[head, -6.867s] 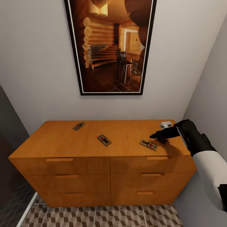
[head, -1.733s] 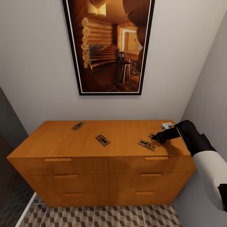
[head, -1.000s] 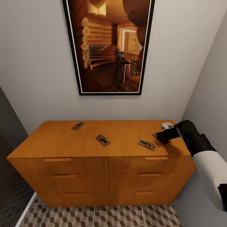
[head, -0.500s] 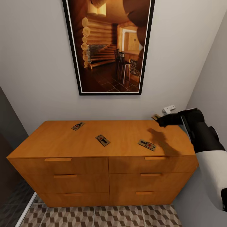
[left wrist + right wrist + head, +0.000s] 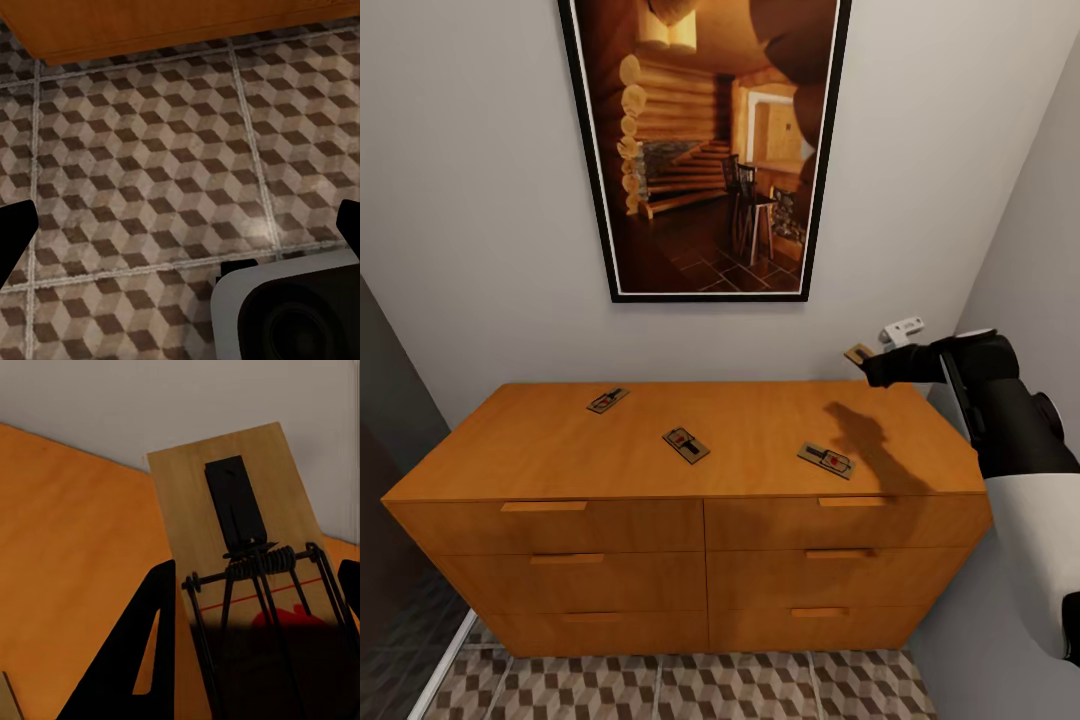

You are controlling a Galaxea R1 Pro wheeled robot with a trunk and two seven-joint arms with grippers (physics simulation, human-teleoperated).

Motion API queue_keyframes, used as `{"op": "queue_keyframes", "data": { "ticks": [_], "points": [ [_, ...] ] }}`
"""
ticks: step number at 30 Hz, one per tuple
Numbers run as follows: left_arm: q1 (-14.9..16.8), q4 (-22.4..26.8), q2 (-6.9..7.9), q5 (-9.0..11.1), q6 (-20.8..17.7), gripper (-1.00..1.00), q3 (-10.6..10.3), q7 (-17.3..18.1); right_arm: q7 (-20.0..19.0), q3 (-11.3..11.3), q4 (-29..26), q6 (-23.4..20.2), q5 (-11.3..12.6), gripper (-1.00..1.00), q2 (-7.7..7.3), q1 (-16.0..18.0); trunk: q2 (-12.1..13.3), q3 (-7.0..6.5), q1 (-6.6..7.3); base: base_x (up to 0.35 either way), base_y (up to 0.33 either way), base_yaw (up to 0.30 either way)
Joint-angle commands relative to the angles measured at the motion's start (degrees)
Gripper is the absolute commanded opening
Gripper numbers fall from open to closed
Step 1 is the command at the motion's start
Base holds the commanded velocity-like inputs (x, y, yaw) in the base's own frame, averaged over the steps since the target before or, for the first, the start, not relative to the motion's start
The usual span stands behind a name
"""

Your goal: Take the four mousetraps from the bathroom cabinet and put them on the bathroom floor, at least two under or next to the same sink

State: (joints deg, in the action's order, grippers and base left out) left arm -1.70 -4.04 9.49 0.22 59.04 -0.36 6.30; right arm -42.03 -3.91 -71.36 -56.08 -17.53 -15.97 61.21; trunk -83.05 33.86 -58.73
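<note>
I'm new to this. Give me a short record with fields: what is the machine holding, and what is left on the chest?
Right hand: shut on one mousetrap, raised above the cabinet
Left hand: open, over the bathroom floor
Mousetraps on cabinet top: three, lying flat, at and
Wall: framed picture above the cabinet
</note>
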Motion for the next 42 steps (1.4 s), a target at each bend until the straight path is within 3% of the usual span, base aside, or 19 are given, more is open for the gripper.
{"op": "queue_keyframes", "data": {
  "ticks": [1, 20, 42],
  "points": [
    [0.03, -0.07, 0.01, 0.08, 0.2, 1.0, 0.0, 0.2, -0.49, -0.07, -0.06, -0.17, -0.48, -1.0, -0.02, 0.07, -0.03, 0.04, 0.0, 0.0, 0.0, 0.0],
    [0.03, -0.04, -0.51, 0.04, 0.2, 1.0, 0.0, 0.26, -0.16, -0.13, -0.1, -0.17, -0.41, -1.0, -0.01, 0.13, -0.03, 0.04, 0.0, -0.011, 0.0, 0.0],
    [0.03, -0.04, -0.52, 0.04, 0.2, 1.0, 0.0, 0.27, -0.16, -0.14, -0.1, -0.17, -0.4, -1.0, 0.06, 0.13, -0.03, 0.04, 0.0, -0.315, 0.0, 0.0]
  ]
}}
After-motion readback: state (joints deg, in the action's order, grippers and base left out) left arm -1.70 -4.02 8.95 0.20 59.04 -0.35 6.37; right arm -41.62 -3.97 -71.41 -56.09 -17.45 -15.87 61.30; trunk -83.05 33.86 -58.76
